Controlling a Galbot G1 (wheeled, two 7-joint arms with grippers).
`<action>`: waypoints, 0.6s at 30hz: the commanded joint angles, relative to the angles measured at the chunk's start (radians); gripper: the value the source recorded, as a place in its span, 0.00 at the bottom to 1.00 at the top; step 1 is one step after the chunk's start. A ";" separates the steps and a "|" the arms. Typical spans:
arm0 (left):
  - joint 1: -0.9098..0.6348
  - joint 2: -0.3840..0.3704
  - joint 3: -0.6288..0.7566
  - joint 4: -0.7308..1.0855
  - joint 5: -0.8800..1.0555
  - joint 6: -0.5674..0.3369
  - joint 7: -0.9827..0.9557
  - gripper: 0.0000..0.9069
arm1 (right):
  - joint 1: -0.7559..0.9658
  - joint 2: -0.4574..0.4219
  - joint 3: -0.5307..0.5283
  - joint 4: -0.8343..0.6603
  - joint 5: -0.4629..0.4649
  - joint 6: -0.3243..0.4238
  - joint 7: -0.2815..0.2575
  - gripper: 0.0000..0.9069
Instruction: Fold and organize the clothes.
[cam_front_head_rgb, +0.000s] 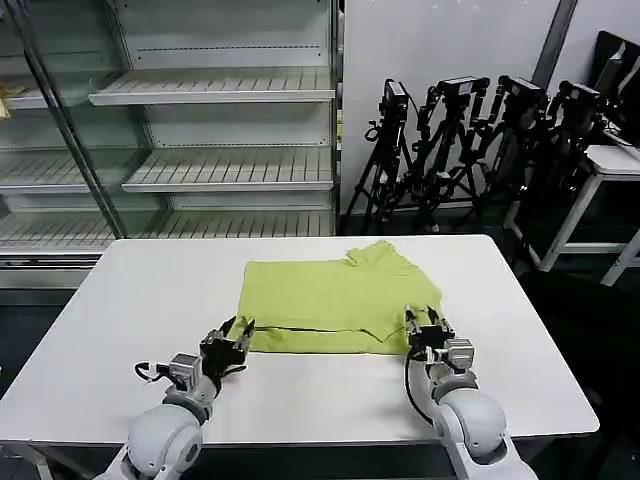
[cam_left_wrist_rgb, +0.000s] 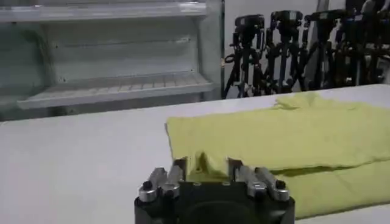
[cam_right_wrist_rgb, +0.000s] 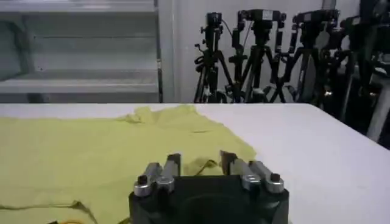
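The clothes are one lime T-shirt (cam_front_head_rgb: 335, 295), folded into a rough rectangle at the middle of the white table (cam_front_head_rgb: 130, 300), with a second layer showing along its near edge. My left gripper (cam_front_head_rgb: 238, 335) stands open at the shirt's near left corner. In the left wrist view a small ridge of the shirt (cam_left_wrist_rgb: 280, 137) rises between the spread fingers of the left gripper (cam_left_wrist_rgb: 206, 169). My right gripper (cam_front_head_rgb: 428, 325) stands open at the near right corner. In the right wrist view the right gripper (cam_right_wrist_rgb: 200, 162) has a crease of the shirt (cam_right_wrist_rgb: 91, 152) between its fingers.
Open shelving (cam_front_head_rgb: 215, 120) stands beyond the table's far edge on the left. Several black camera tripods (cam_front_head_rgb: 470, 140) crowd the floor at the back right, next to a small white side table (cam_front_head_rgb: 610, 165). Bare tabletop lies on both sides of the shirt.
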 joint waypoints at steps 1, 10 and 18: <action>0.079 0.001 -0.041 -0.043 -0.019 0.006 -0.003 1.00 | -0.033 -0.001 0.034 0.053 0.009 -0.009 0.011 1.00; 0.083 -0.011 -0.032 -0.038 -0.030 0.024 -0.007 1.00 | -0.133 -0.021 0.127 0.087 0.008 -0.025 0.024 1.00; 0.015 -0.024 0.019 0.020 -0.048 0.043 -0.045 1.00 | -0.175 -0.022 0.125 0.082 0.018 -0.059 0.039 1.00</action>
